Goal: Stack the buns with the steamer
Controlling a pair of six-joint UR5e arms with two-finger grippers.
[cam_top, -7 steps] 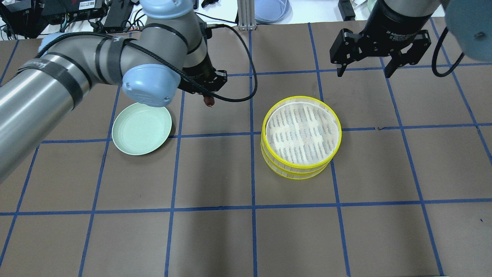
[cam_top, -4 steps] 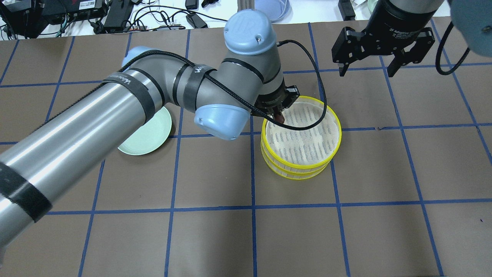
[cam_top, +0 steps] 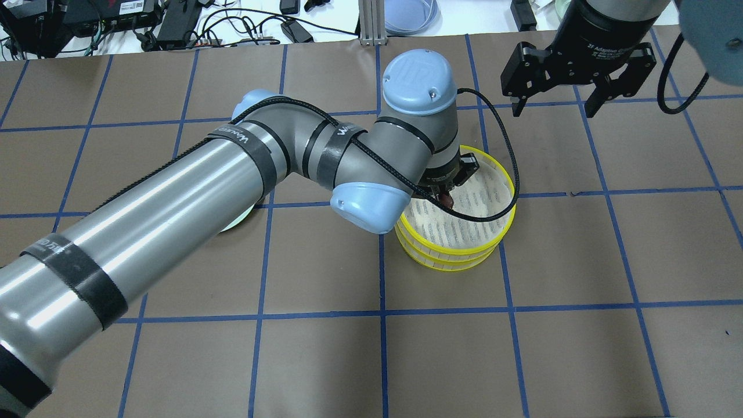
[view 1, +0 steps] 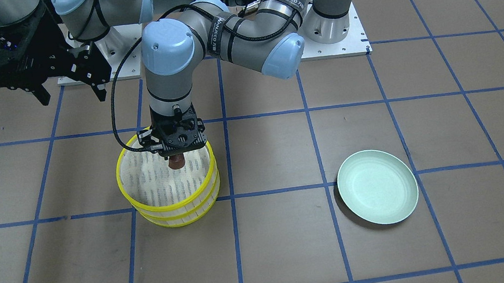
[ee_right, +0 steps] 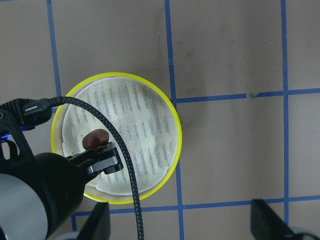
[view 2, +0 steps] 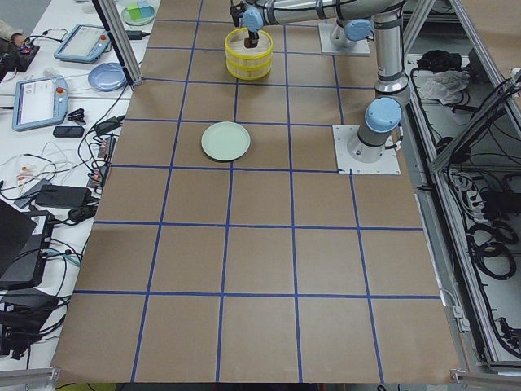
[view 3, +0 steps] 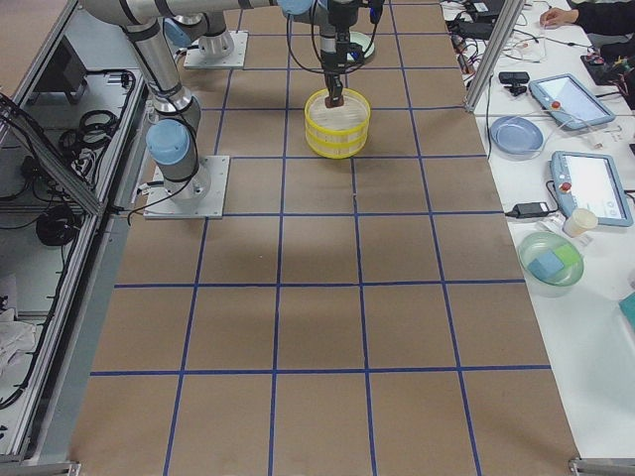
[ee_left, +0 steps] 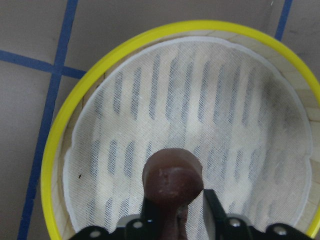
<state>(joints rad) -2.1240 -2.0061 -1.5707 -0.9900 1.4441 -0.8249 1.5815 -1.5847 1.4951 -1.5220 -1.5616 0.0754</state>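
My left gripper (view 1: 177, 162) is shut on the dark reddish-brown bun (view 1: 176, 161) and holds it just above the white liner of the yellow-rimmed steamer stack (view 1: 145, 184). The bun shows between the fingers in the left wrist view (ee_left: 172, 177), in the overhead view (cam_top: 447, 199) and in the right wrist view (ee_right: 96, 138). The steamer (cam_top: 484, 232) stands mid-table. My right gripper (cam_top: 552, 107) is open and empty, high above the table beyond the steamer; it also shows in the front view (view 1: 68, 93). The cream-white bun is not in view.
A pale green plate (view 1: 378, 187) lies empty on the brown table, on the robot's left of the steamer; my left arm mostly hides it in the overhead view (cam_top: 238, 220). Blue tape lines grid the table. Cables and devices lie past the far edge.
My left gripper has carried the reddish-brown bun from near the green plate across to over the steamer, and now further toward its middle. The right gripper has stayed put.
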